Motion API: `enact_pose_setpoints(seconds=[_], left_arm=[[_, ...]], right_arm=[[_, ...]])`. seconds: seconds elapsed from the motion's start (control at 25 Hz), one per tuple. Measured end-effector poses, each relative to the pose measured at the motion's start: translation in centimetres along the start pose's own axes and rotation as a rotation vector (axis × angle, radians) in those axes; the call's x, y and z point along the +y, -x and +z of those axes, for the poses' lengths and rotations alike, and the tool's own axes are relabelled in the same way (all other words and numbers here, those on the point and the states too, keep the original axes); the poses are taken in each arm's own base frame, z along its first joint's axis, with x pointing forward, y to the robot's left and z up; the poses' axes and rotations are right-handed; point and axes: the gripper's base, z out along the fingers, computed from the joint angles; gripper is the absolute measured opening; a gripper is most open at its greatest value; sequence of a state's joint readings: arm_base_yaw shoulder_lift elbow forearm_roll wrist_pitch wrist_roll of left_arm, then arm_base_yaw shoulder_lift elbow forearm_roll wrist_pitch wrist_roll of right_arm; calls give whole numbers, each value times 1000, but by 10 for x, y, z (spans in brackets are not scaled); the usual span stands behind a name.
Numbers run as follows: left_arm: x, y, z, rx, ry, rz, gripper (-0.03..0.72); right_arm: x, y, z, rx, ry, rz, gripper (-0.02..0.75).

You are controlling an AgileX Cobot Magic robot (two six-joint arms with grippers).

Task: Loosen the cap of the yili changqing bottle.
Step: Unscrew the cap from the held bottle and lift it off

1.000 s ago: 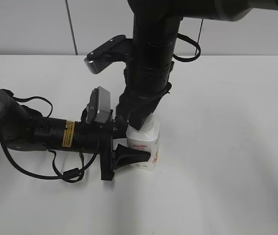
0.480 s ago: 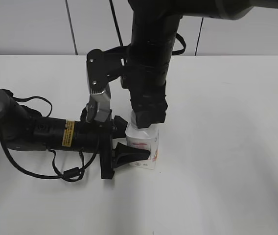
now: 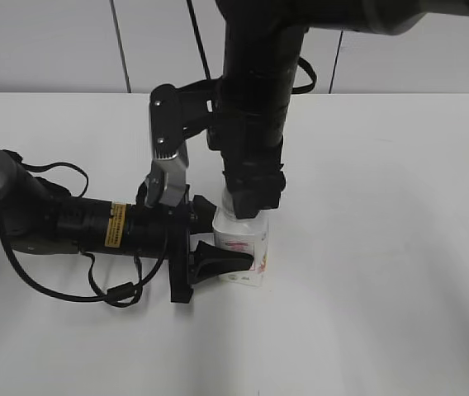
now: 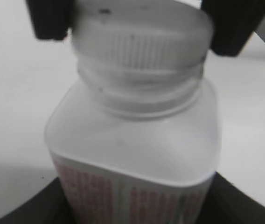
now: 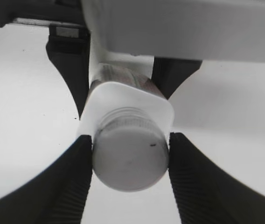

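Observation:
The yili changqing bottle (image 3: 244,247), white with red label print, stands upright on the table. My left gripper (image 3: 228,241) reaches in from the left and is shut on the bottle's body (image 4: 137,154), its dark fingers (image 4: 27,210) at the lower corners of the left wrist view. The ribbed white cap (image 4: 139,44) sits on the neck. My right gripper (image 5: 130,161) comes straight down over the bottle and is opening around the cap (image 5: 130,165), one ribbed finger (image 5: 74,172) at each side. In the exterior view the right gripper (image 3: 249,206) hides the cap.
The white table (image 3: 383,272) spreads around the bottle. The left arm (image 3: 61,223) with its cables lies along the table at the left. The right arm's column (image 3: 255,99) rises over the bottle. A pale wall runs behind.
The right wrist has turned about the bottle's axis, swinging its camera from pointing left to hanging down. Bottle and left gripper have stayed in place.

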State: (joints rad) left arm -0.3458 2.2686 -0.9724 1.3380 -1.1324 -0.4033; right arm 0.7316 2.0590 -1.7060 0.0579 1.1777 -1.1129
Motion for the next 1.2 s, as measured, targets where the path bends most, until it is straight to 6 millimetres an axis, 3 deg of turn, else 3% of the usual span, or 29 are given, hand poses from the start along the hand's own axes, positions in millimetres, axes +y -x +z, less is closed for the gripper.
enact_pose_setpoints(seconds=[0.2, 0.52, 0.96, 1.2], left_arm=[[-1, 0, 0, 1, -7, 4, 390], [-1, 0, 0, 1, -8, 4, 387], [-1, 0, 0, 2, -11, 6, 387], [-1, 0, 0, 3, -12, 7, 385]], right_arm=[[0, 0, 1, 5, 0, 45, 551], [-7, 8, -19, -52, -23, 183, 568], [-10, 5, -32, -56, -69, 1016, 568], [-11, 3, -31, -49, -76, 1169, 566]])
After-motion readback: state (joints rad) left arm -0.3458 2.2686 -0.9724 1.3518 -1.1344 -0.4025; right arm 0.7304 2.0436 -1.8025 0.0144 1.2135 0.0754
